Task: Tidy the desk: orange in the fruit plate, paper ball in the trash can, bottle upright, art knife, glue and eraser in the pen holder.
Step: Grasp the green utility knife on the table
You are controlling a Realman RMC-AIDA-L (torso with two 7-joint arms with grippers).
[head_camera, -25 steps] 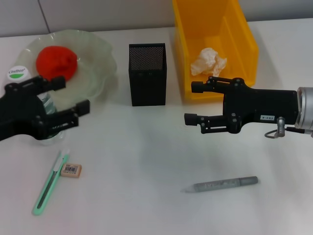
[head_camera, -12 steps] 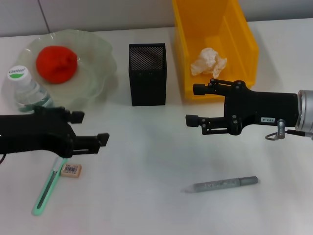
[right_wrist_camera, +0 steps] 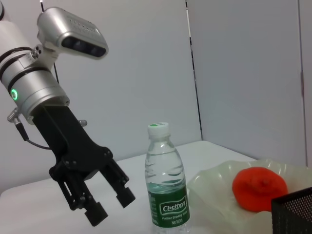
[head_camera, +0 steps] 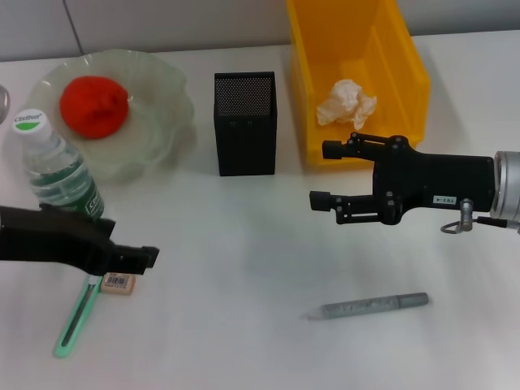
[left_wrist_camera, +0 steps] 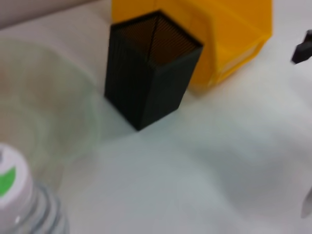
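Note:
The bottle [head_camera: 57, 172] stands upright by the glass fruit plate [head_camera: 166, 122], which holds the orange [head_camera: 93, 104]. The paper ball [head_camera: 347, 101] lies in the yellow bin [head_camera: 402, 73]. The green art knife [head_camera: 77, 310] and the eraser [head_camera: 119, 282] lie at the front left, a grey glue pen [head_camera: 370, 306] at the front right. My left gripper [head_camera: 130, 244] is open and empty, just above the eraser and the knife's far end; it also shows in the right wrist view [right_wrist_camera: 112, 205]. My right gripper [head_camera: 321, 173] is open and empty, in front of the bin.
The black mesh pen holder [head_camera: 245, 123] stands between plate and bin; it also shows in the left wrist view [left_wrist_camera: 148, 73]. The bottle [right_wrist_camera: 165, 180] stands close behind the left gripper. Bare white table lies between the two grippers.
My left gripper, which was open by the bottle, has stayed open and moved down toward the table's front, over the eraser and knife. The bottle stays upright. The right arm has hardly moved.

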